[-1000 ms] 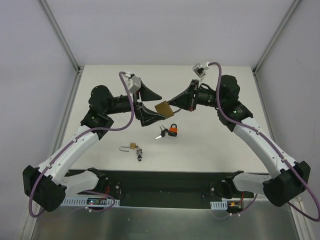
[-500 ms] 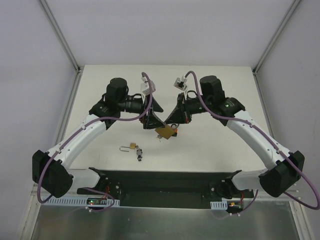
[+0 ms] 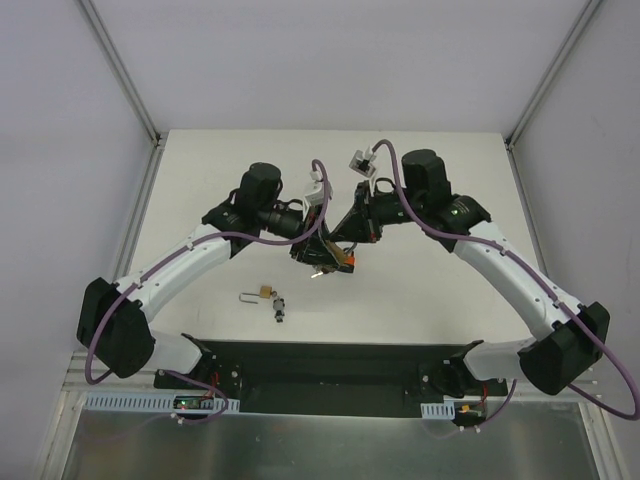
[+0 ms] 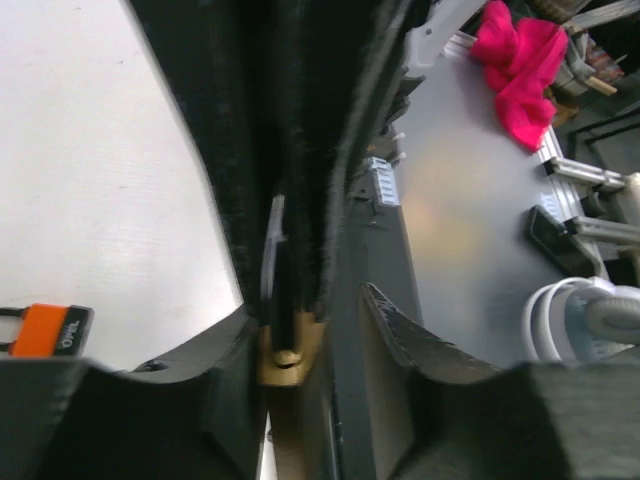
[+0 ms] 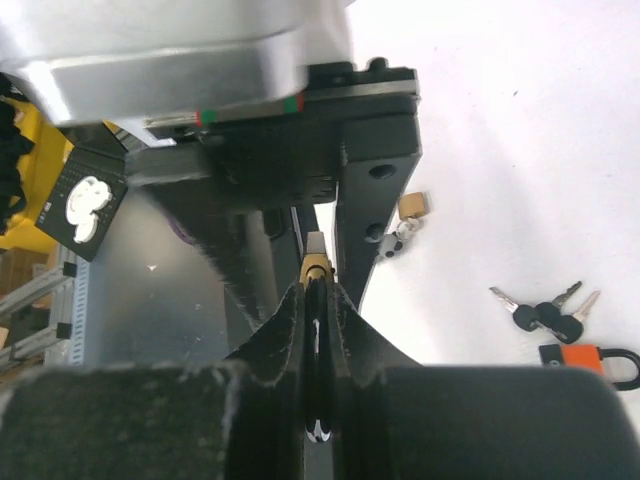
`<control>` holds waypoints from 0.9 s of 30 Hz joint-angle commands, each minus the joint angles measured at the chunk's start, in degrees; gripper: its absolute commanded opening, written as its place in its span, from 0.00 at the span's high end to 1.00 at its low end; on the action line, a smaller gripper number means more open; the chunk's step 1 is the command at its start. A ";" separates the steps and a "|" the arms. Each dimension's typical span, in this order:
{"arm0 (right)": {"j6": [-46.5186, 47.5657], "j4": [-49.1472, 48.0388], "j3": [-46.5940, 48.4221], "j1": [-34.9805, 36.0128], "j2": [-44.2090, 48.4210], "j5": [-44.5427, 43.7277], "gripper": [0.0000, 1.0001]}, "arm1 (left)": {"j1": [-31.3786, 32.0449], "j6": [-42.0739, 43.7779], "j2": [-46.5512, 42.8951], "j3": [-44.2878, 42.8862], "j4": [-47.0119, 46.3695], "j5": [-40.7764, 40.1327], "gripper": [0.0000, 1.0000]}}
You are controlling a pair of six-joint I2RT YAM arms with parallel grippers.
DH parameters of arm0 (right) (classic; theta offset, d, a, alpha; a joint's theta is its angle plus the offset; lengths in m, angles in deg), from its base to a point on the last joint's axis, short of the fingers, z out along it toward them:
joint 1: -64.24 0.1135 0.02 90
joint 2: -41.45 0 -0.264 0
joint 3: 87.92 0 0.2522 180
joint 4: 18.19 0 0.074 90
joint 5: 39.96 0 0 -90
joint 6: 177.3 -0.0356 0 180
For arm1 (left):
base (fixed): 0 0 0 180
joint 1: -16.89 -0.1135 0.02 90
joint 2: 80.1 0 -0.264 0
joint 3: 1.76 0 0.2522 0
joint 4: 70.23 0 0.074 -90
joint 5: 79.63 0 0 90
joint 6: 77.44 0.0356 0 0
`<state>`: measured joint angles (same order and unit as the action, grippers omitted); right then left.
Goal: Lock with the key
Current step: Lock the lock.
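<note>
The left gripper has moved in against the right gripper at the centre of the overhead frame. Its jaws have narrowed from wide to part-way around the brass padlock; whether they press on it I cannot tell. The right gripper pinches the padlock's metal shackle. The padlock's long axis runs straight up the frame beyond the rough black fingertips. On the matte white table, near the centre, lie an orange padlock and keys.

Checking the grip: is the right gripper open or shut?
Shut: the right gripper pinches the padlock's metal shackle, the brass body beyond its tips.
</note>
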<state>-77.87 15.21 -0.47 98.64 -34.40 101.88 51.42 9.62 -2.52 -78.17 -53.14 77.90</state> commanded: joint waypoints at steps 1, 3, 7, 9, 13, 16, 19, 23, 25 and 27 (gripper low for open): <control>-2.13 -7.59 0.32 0.06 3.70 -0.41 1.00 | 0.54 1.44 0.73 -0.54 -0.61 4.54 0.80; -3.01 -9.00 -0.47 -0.11 4.31 -1.03 0.99 | 0.63 1.36 1.08 -0.98 -0.61 4.19 1.00; -5.12 -12.51 -2.41 -0.20 5.89 -5.33 0.97 | 0.63 1.36 0.82 -1.07 -0.61 1.21 1.00; -6.88 -13.92 -3.99 -0.73 7.38 -9.28 0.88 | 0.63 1.36 0.38 -0.89 -0.78 -1.42 1.00; -11.26 -22.59 -8.82 -1.78 10.90 -13.15 0.49 | 0.63 -2.23 -0.85 0.51 -6.90 -6.61 1.00; -15.31 -28.14 -12.60 -2.75 13.71 -16.14 0.24 | 0.63 -6.18 -2.61 3.14 -12.80 -9.86 1.00; -17.42 -31.93 -15.50 -3.72 16.00 -17.90 0.07 | 0.55 -11.01 -5.07 7.89 -24.57 -13.81 1.00; -19.80 -34.49 -17.35 -5.12 17.49 -19.05 0.03 | 0.55 -16.47 -7.88 13.42 -36.79 -17.77 1.00; -21.81 -36.67 -18.23 -5.74 17.32 -18.09 0.04 | 0.55 -20.15 -8.41 15.01 -44.52 -18.74 1.00; -23.14 -38.44 -18.41 -6.00 16.18 -16.51 0.03 | 0.55 -22.19 -8.67 16.77 -50.84 -19.01 1.00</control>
<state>-96.29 -15.26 -18.24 93.37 -17.97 84.65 51.72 -4.65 -7.24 -62.61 -80.26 60.94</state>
